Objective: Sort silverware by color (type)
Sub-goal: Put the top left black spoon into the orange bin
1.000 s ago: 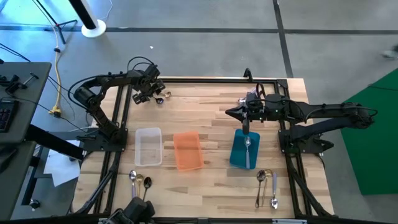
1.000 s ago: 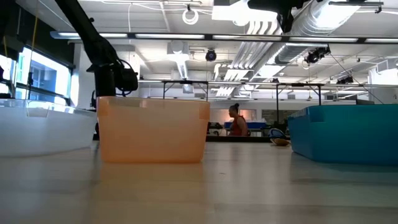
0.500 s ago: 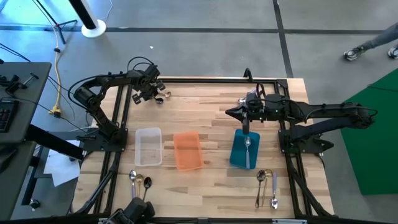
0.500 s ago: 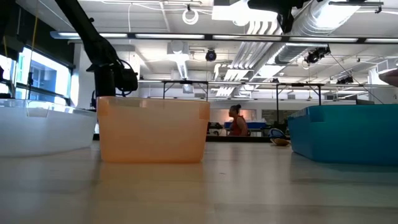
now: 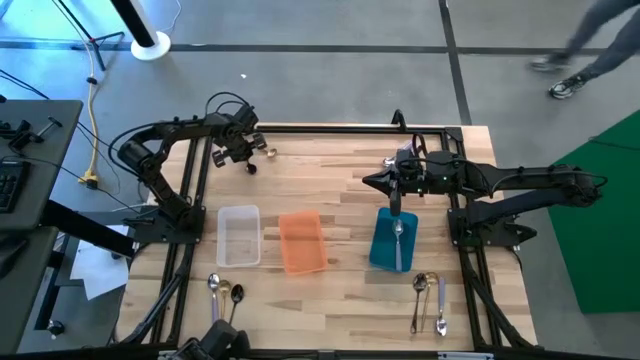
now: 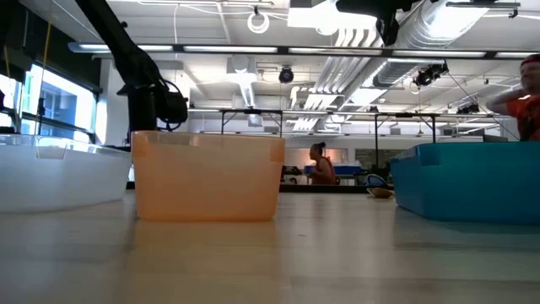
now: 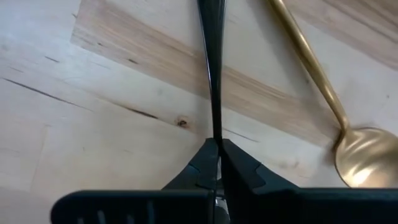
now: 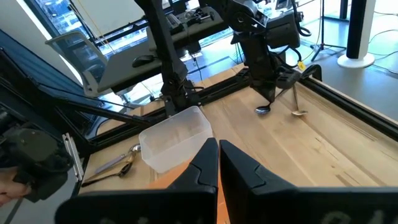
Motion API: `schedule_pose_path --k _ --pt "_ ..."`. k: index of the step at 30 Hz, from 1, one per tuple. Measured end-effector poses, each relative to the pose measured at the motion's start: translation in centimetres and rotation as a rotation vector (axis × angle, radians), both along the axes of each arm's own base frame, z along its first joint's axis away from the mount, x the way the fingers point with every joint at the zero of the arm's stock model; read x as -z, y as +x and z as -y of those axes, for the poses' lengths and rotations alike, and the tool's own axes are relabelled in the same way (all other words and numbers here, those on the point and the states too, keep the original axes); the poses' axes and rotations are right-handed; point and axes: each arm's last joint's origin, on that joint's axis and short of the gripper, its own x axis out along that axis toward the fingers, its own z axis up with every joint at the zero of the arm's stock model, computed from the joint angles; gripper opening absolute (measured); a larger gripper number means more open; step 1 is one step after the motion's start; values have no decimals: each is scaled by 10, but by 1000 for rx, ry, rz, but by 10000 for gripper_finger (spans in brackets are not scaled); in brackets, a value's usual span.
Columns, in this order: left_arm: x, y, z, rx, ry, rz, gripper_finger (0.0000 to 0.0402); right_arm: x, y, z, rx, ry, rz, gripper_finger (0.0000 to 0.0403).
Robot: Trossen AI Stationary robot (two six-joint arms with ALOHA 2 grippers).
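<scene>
The left gripper point(image 7: 217, 163) is down at the far left corner of the table point(image 5: 340, 215), pinched tight on the slim handle of a black spoon point(image 7: 212, 68), so the fingers are basically together with just the handle between them. A gold spoon point(image 7: 329, 112) lies right beside it on the wood. The right gripper point(image 8: 218, 163) hangs above the far end of the blue tray point(image 5: 393, 243), fingers closed, nothing in them.

Trays sit in a row mid-table: the clear tray point(image 5: 239, 236) on the left looks empty from above, and the orange tray point(image 5: 301, 242) in the middle does too. The blue one has a single silver spoon point(image 5: 398, 236) lying in it.

Most of the rest of the silverware is at the near edge: three spoons point(image 5: 225, 295) near the left, and a few more point(image 5: 430, 300) over on the right.
</scene>
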Motion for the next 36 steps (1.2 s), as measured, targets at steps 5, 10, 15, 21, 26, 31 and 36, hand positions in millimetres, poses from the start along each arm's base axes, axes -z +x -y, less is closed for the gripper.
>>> schedule_pose_path --k 5,10,15,21,26,31,36 --pt "-2 0 1 10 2 3 1 0 0 0 0 0 0 0" --pt "-2 1 3 42 -12 5 0 0 0 0 0 0 0 0" --pt "-2 4 5 58 -22 17 0 0 0 0 0 0 0 0" --pt "-1 15 16 80 -44 20 0 0 0 0 0 0 0 0" --pt "-1 26 25 116 -46 19 0 0 0 0 -1 -1 -1 0" --pt "-1 29 28 124 -41 10 0 6 0 0 0 1 -23 0" --pt "-1 31 31 174 -39 0 0 9 2 0 4 17 -37 0"
